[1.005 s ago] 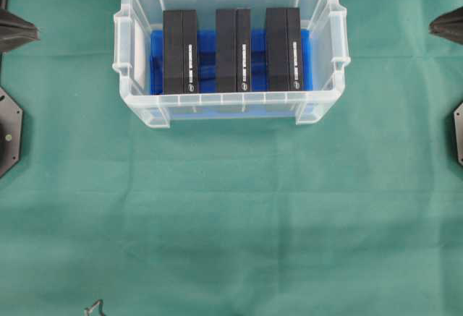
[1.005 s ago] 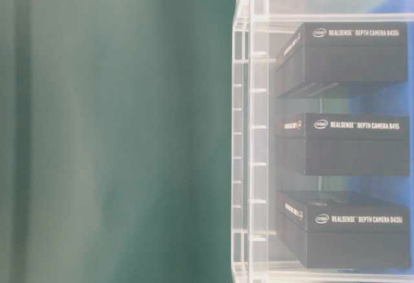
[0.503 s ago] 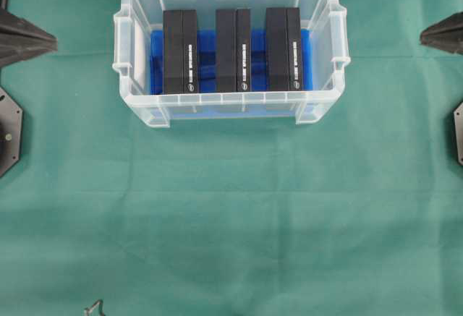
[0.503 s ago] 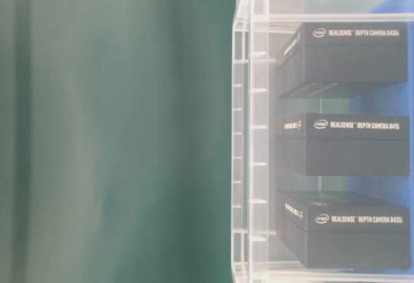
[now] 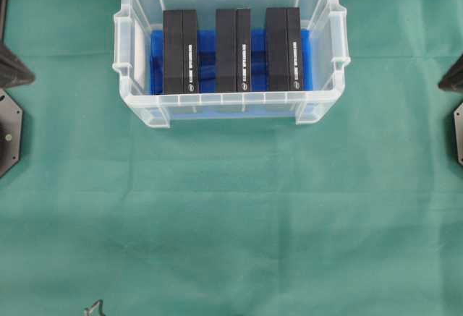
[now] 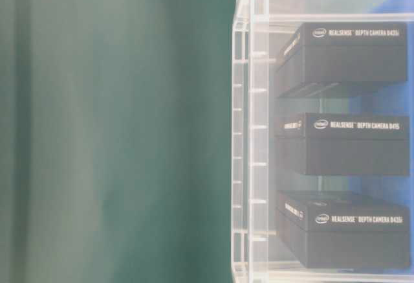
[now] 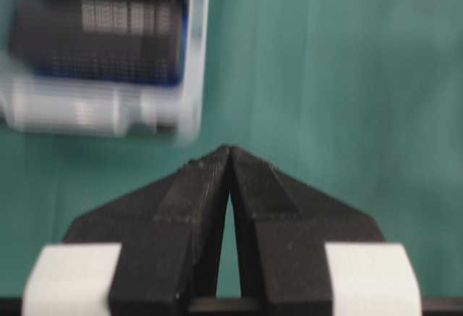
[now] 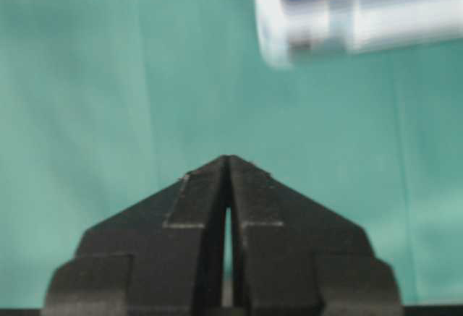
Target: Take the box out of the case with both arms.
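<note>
The cloth (image 5: 231, 222) carries the case (image 5: 229, 99) near its far edge, middle. 3 black boxes (image 5: 233, 50) stand on edge in a row on the blue sheet (image 5: 257, 41), gaps between them likely giving fingers room. Left gripper (image 7: 228, 150) and right gripper (image 8: 227, 158) are clenched, empty, at the cloth's side edges.

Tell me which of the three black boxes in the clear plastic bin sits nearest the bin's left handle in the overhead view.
The leftmost black box, beside the clear plastic bin's left wall; the middle box and right box lie farther right.
</note>
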You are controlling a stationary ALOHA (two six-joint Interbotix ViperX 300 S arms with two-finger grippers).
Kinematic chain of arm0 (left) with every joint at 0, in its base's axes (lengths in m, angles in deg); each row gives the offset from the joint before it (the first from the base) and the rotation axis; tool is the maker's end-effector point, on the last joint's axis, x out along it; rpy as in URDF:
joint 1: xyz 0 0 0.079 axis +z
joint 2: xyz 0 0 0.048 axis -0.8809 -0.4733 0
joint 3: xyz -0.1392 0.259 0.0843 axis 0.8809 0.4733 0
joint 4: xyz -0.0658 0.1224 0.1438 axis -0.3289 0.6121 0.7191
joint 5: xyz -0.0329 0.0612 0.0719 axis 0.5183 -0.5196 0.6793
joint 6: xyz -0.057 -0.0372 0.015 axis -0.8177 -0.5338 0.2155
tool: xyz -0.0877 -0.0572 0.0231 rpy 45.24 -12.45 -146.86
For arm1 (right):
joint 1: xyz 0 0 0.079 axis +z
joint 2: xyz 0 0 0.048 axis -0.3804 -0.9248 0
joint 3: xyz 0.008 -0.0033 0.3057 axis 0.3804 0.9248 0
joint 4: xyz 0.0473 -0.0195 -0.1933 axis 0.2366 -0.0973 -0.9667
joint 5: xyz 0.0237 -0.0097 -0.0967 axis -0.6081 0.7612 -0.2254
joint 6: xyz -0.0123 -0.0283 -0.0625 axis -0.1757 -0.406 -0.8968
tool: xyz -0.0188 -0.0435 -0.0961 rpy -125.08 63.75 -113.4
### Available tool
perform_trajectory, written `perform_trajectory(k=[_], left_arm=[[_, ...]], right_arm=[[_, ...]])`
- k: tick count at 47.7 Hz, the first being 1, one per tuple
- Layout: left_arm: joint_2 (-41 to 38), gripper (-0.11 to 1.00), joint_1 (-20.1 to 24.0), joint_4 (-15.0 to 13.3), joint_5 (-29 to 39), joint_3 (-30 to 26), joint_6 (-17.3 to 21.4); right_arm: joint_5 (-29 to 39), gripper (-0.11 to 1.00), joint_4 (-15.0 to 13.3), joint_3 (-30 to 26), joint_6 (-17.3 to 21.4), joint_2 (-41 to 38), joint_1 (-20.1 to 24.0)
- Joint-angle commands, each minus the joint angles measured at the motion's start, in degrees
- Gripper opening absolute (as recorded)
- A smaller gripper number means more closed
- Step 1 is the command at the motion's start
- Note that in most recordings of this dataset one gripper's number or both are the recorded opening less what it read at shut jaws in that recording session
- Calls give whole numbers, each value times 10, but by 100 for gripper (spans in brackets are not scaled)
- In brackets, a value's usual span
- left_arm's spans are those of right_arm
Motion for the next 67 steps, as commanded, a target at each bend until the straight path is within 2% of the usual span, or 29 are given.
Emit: perform_trajectory(k=[1,9,23,26,30,35,39,40,45,46,50,53,56,59,67], left_arm=[[-11,0,-8,-1,64,-17,-18],[-25,0,-25,-1,139,-22,-33],[-25,0,-25,0,143,-22,-53],[-26,0,-26,0,143,-22,-68],[-25,0,-26,0,143,-23,-99],[-27,0,-23,2,143,-23,-169],[-30,0,-15,4,143,-23,-260],[-30,0,-11,4,143,-24,-300],[-31,0,1,6,143,-23,-439],[-31,0,2,8,143,-24,-467],[-29,0,4,12,144,-22,-574],[-27,0,4,12,146,-20,-633],[-26,0,4,11,146,-20,-680],[-26,0,4,11,148,-19,-720],[-27,0,4,11,158,-20,-726]], right_arm=[[83,0,3,-22,1,-18,0],[144,0,3,-36,0,-39,0],[144,0,-3,-38,3,-42,0],[144,0,-4,-38,12,-44,0],[144,0,-11,-38,45,-46,0],[141,0,-18,-39,120,-47,-1],[136,0,-23,-38,230,-47,0],[135,0,-25,-39,257,-47,0],[133,0,-34,-39,404,-49,0],[133,0,-39,-39,450,-49,-1],[133,0,-52,-39,555,-49,0],[133,0,-57,-38,631,-49,0],[133,0,-57,-37,679,-49,0],[133,0,-57,-37,707,-49,0],[134,0,-57,-38,710,-50,0]])
